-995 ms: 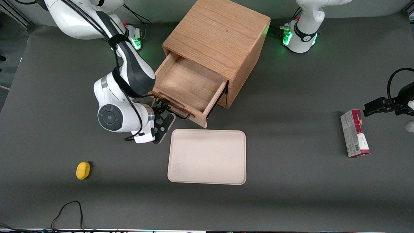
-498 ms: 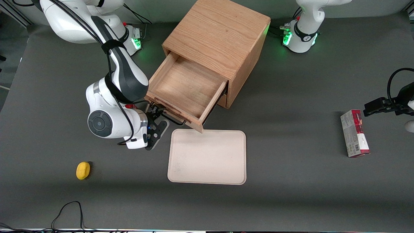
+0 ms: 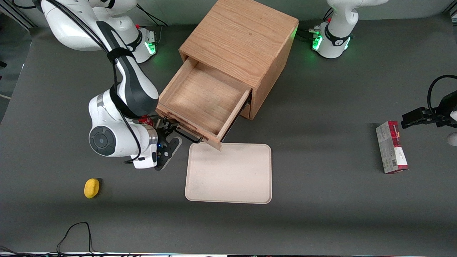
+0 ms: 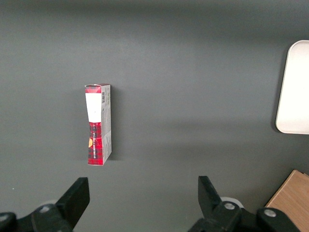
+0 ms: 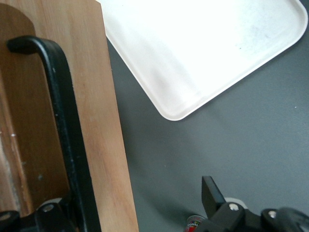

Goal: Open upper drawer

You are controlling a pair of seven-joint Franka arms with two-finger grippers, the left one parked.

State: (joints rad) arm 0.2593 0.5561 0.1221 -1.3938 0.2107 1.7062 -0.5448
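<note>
Tabletop (image 3: 321,221): dark grey matting. We log upper drawer (image 3: 200,101), light oak, pulled well out; gripper (image 3: 170,135) open at its black handle (image 3: 185,135).

The front view looks steeply down from high up over the whole counter (image 3: 321,221), taking in the wooden cabinet (image 3: 239,39), beige tray (image 3: 228,173) and red box (image 3: 391,147). The right wrist camera sits close against the upper drawer (image 5: 104,140), its black handle (image 5: 65,121) and the tray's corner (image 5: 203,53), with the pincer (image 5: 135,208) at the handle. The left wrist camera faces down on the red box (image 4: 98,124) and the tray's edge (image 4: 294,87).
</note>
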